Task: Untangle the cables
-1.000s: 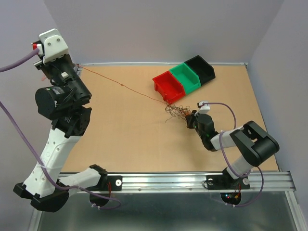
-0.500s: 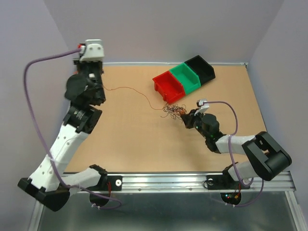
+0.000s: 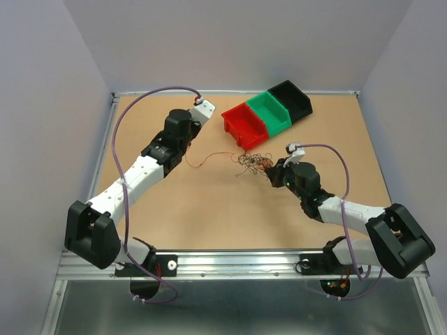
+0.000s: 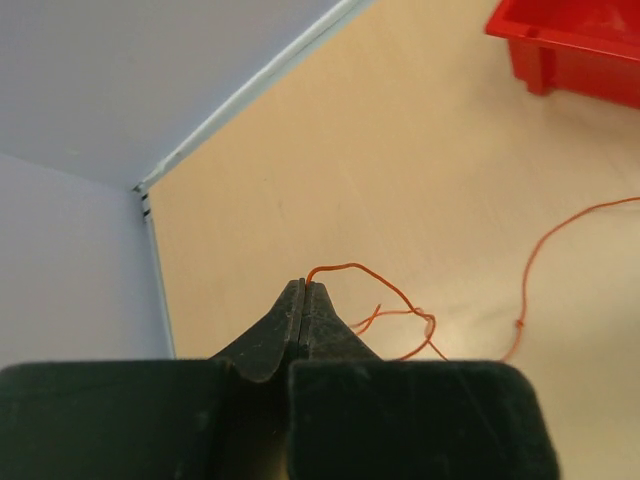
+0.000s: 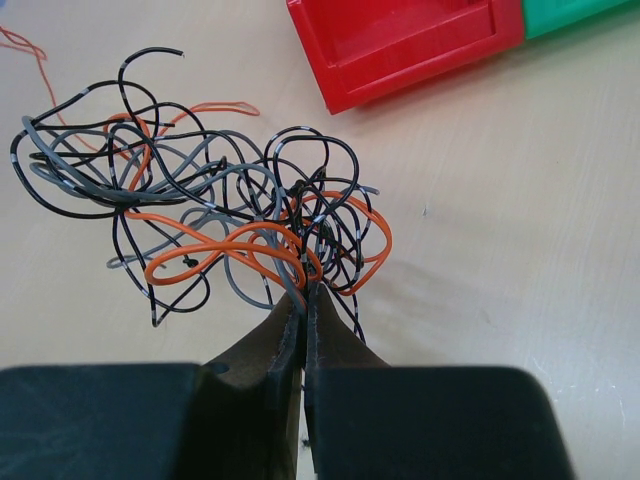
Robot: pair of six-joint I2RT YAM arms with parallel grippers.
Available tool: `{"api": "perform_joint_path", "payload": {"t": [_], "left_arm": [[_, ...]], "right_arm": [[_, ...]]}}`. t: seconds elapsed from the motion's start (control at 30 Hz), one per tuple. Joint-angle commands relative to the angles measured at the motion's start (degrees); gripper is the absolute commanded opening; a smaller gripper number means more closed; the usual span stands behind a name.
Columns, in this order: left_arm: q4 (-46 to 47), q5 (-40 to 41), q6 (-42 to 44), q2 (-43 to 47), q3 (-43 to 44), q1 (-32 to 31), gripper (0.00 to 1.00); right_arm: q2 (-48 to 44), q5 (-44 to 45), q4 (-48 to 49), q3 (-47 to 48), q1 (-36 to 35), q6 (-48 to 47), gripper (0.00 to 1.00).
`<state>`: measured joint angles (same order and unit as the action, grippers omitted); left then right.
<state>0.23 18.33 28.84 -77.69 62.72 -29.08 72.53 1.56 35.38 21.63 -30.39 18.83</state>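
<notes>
Your left gripper [image 4: 304, 292] is pinched together on one end of a red-orange wire [image 4: 350, 266], which trails slack over the table [image 4: 400, 150]. Your right gripper [image 5: 303, 297] is clamped on the cables [image 5: 200, 200], a knot of black, grey-looking and orange strands just beside the red bin [image 5: 400, 40]. Whether that wire is fully free is unclear; most of the untangling looks left to do.

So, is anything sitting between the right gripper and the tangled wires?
Nothing visible. The right gripper is shut right at the near edge of the cables, pinching strands there. The red bin stands beyond the clump, not between.
</notes>
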Motion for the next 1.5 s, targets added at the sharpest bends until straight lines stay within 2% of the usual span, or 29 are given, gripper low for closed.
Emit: {"api": "perform_joint_path", "payload": {"t": [0.0,0.07,0.13,0.17,0.2,0.23,0.3,0.4,0.53,0.73,0.83,0.87,0.97,1.1,1.23,1.37,1.47], "left_arm": [[-2.16,-14.34,0.42,1.84,-0.05,0.43,0.00],[-3.91,-17.78,2.27,1.75,-0.75,0.43,0.00],[-5.15,-23.93,3.93,2.28,-1.10,0.60,0.24],[-5.67,-27.17,4.29,2.54,-1.37,0.69,0.55],[-5.68,-28.68,4.56,3.07,-1.63,0.78,0.68],[-5.77,-30.18,5.25,4.29,-2.07,0.87,0.76],[-6.47,-35.34,6.22,5.61,-2.60,0.96,0.86],[-6.21,-40.98,8.68,8.25,-4.27,0.96,0.91],[-6.64,-47.92,12.46,7.74,-5.24,0.95,0.91],[-6.39,-53.04,17.38,3.08,-3.57,0.87,0.91],[0.28,-55.23,20.27,5.34,-9.42,0.96,0.90],[5.43,-55.85,20.81,6.23,-11.28,1.04,0.87],[14.15,-56.56,20.03,8.86,-16.55,0.96,0.86],[18.75,-55.33,19.50,8.96,-18.24,0.96,0.81],[18.93,-59.98,22.31,7.21,-17.89,1.04,0.63],[25.77,-60.43,19.07,5.62,-19.82,1.04,0.62],[28.24,-61.74,20.11,5.27,-20.70,1.04,0.62]], "right_arm": [[-2.04,0.81,-2.33,4.12,0.16,-0.11,0.01],[-2.13,-0.33,-2.94,4.48,0.16,-0.02,0.01],[-2.39,-1.21,-3.91,4.82,0.07,-0.02,0.00],[-2.57,-2.86,-4.52,5.70,0.16,-0.02,0.01],[-2.75,-3.58,-5.31,6.05,0.16,-0.02,0.01],[-2.92,-4.37,-6.36,6.49,0.16,0.07,0.01],[-3.71,-5.78,-7.07,7.37,0.07,0.24,0.00],[-4.77,-6.75,-8.83,8.34,0.07,0.77,0.00],[-6.43,-9.38,-9.44,9.74,0.07,1.12,0.00],[-8.11,-13.07,-12.78,12.38,0.16,0.95,0.00],[-8.81,-13.78,-14.98,14.66,0.16,0.77,0.00],[-9.07,-13.87,-15.42,14.93,0.16,0.77,0.01],[-10.47,-14.30,-16.56,16.07,0.07,1.03,0.01],[-13.11,-16.06,-17.53,16.61,0.16,1.03,0.01],[-15.14,-16.15,-18.59,17.22,0.16,1.30,0.01],[-15.84,-18.52,-18.76,18.10,0.07,1.82,0.01],[-16.28,-20.54,-18.85,18.89,0.16,2.35,0.01]]}}
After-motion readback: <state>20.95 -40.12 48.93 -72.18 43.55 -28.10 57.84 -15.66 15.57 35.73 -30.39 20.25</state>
